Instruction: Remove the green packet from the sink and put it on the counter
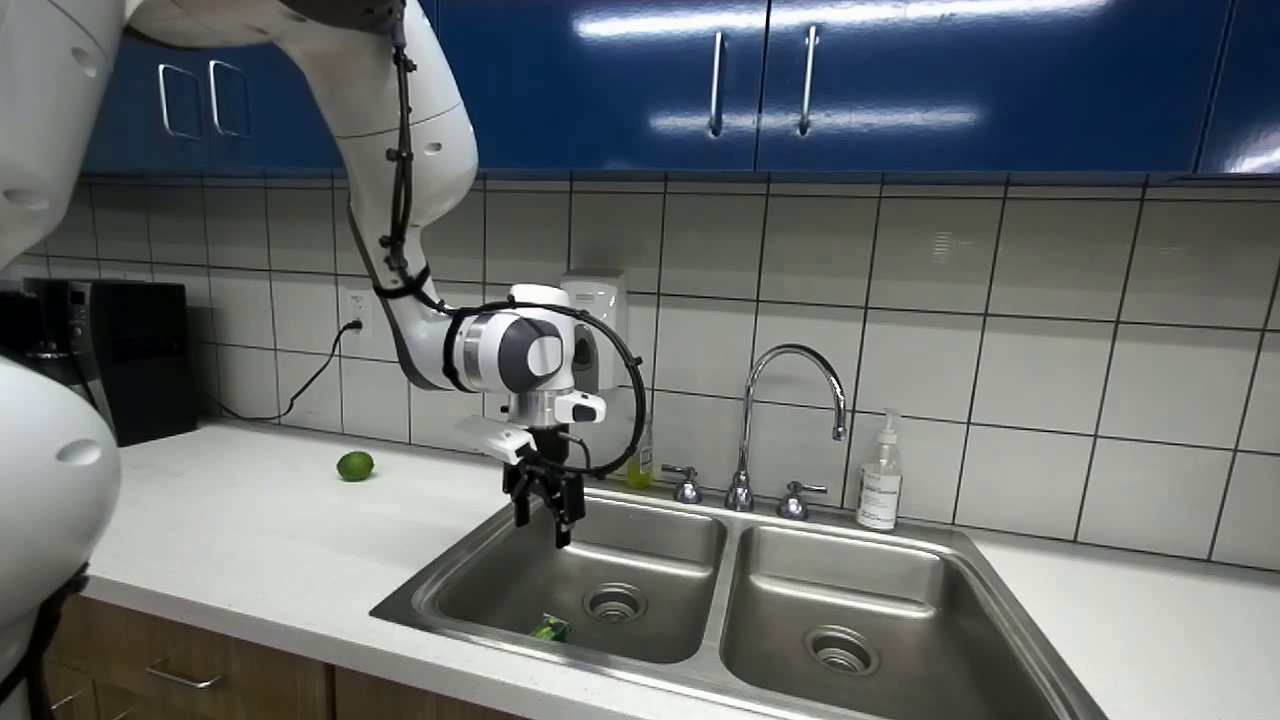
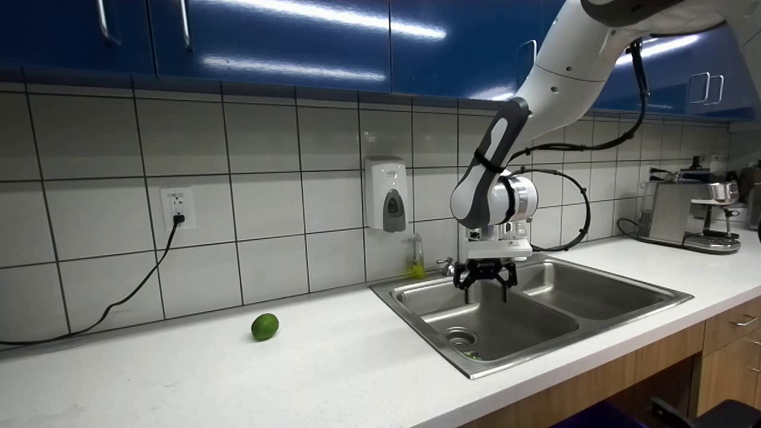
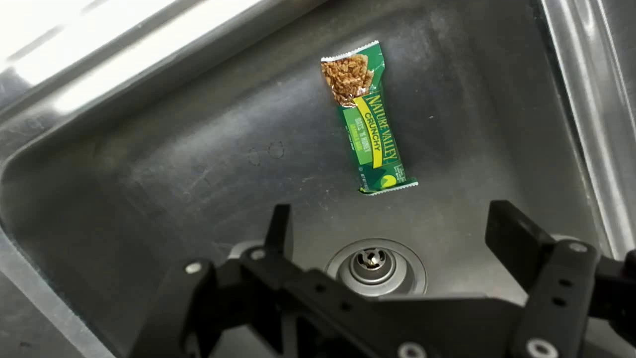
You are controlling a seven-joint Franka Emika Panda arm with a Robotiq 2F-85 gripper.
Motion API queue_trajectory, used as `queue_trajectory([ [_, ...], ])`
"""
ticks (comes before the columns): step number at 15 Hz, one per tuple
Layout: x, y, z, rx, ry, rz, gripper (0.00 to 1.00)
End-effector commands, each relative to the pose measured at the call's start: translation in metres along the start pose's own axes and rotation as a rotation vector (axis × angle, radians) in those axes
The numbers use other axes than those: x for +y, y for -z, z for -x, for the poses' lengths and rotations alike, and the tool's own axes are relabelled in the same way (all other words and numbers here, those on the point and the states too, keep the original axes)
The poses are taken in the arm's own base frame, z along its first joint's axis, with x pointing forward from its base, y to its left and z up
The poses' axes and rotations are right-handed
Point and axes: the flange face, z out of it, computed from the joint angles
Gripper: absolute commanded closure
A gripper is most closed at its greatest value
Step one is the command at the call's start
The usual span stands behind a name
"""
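The green packet (image 3: 371,124) is a wrapped granola bar lying flat on the basin floor, just beyond the drain in the wrist view. In an exterior view the packet (image 1: 551,628) shows partly behind the near rim; only a sliver of it (image 2: 472,355) shows in an exterior view. The sink (image 1: 715,625) has two steel basins; its rim (image 2: 423,328) borders the pale counter (image 2: 297,380). My gripper (image 3: 392,214) is open and empty, pointing down over the packet's basin. The gripper (image 1: 543,525) (image 2: 486,297) is well above the packet, apart from it.
A chrome faucet (image 1: 745,430) with two handles stands behind the sink. A pump bottle (image 1: 880,490) and a yellow soap bottle (image 2: 417,264) stand at the back. A lime (image 2: 264,326) lies on the counter. A wall dispenser (image 2: 386,193) and blue cabinets (image 1: 600,90) are above.
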Motion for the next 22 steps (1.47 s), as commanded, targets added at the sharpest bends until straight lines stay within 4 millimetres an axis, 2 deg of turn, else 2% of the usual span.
queue_trajectory([
  [1, 0.003, -0.016, -0.008, -0.023, 0.008, 0.014, 0.00],
  [9, 0.001, -0.059, -0.008, -0.084, 0.035, 0.032, 0.00],
  [22, -0.021, -0.119, -0.007, -0.149, 0.119, 0.038, 0.00],
])
